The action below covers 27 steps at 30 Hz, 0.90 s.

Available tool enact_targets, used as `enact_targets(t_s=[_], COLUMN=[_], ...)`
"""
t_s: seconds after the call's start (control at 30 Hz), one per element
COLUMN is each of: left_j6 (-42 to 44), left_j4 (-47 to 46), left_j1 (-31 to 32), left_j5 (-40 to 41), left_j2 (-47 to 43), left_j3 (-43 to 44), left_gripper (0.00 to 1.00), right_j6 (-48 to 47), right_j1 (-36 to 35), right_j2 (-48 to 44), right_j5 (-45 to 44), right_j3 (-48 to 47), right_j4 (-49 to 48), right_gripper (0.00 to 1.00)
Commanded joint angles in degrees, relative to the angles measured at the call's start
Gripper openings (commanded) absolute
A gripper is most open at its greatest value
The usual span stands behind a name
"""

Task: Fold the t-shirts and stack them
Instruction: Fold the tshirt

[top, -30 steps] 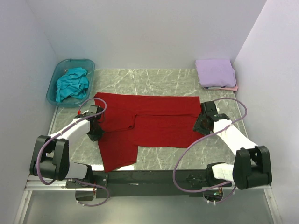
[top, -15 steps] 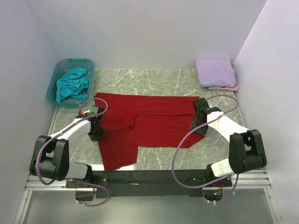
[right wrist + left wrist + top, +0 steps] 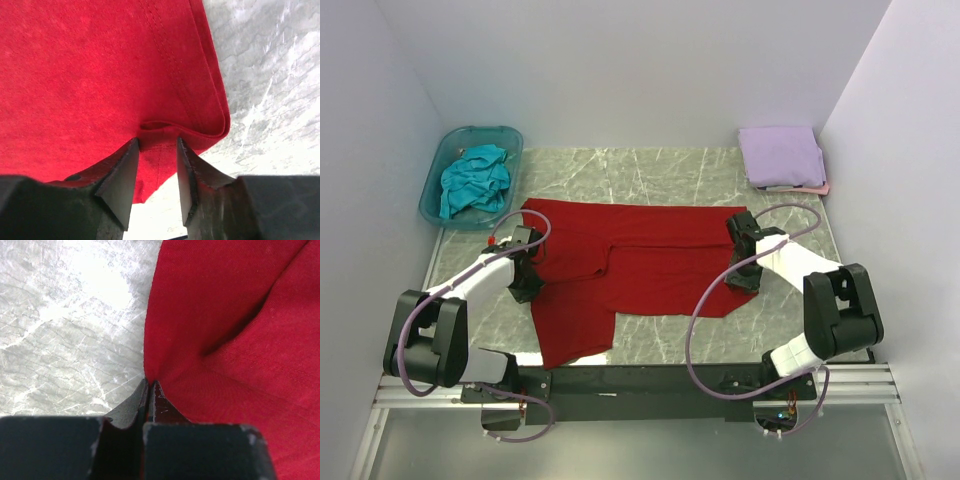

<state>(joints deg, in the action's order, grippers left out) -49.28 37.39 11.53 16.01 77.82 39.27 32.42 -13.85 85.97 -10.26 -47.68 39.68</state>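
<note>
A deep red t-shirt lies spread on the marble table, one part hanging toward the near edge. My left gripper sits at its left edge, shut on a pinch of the red cloth. My right gripper rests at the shirt's right hem. Its jaws stand open, straddling a raised fold of the hem, and the right gripper has cloth between its fingertips. A folded lavender t-shirt lies on a pale pink one at the back right. A teal t-shirt lies crumpled in the tub.
The translucent blue-green tub stands at the back left corner. White walls close in the table on three sides. Bare marble shows behind the red shirt and to its right.
My right gripper has come down onto the red shirt's right hem, its arm swinging round, and its jaws have narrowed a little. The left gripper has not moved.
</note>
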Motion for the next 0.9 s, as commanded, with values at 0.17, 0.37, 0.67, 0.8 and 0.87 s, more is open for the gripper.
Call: enact_targets(t_s=[0.17,0.37,0.67,0.8,0.87], left_j6=[-0.21,0.50,4.26,7.08,7.96], left_j4=[0.67,1.28,6.20,8.83,9.98], left_j1=[0.42,-0.01,-5.10,-7.83,-8.36], left_j5=[-0.19,-2.38,-7.83,-8.36,-8.63], left_j2=[-1.01,-1.09,-1.89,-1.01,-0.57], left_j3=[0.72,1.16,5.90,10.12,13.19], left_gripper=[0.01,0.01,0.01,0.01,0.01], right_j6=[-0.79,-0.70,-2.98,-3.68,-3.60], right_j1=[-0.48,-0.30,4.96,8.30,9.10], right_j2=[-1.86,-5.64,-10.91,-10.92,-9.69], right_j5=[-3.18,-3.89,-1.96,-0.11,0.50], right_j3=[0.57,2.41,-0.65,-2.94,-4.52], right_j4=[2.15,2.86,3.83,2.86,2.60], right_gripper=[0.20,0.05,0.00,0.00,0.00])
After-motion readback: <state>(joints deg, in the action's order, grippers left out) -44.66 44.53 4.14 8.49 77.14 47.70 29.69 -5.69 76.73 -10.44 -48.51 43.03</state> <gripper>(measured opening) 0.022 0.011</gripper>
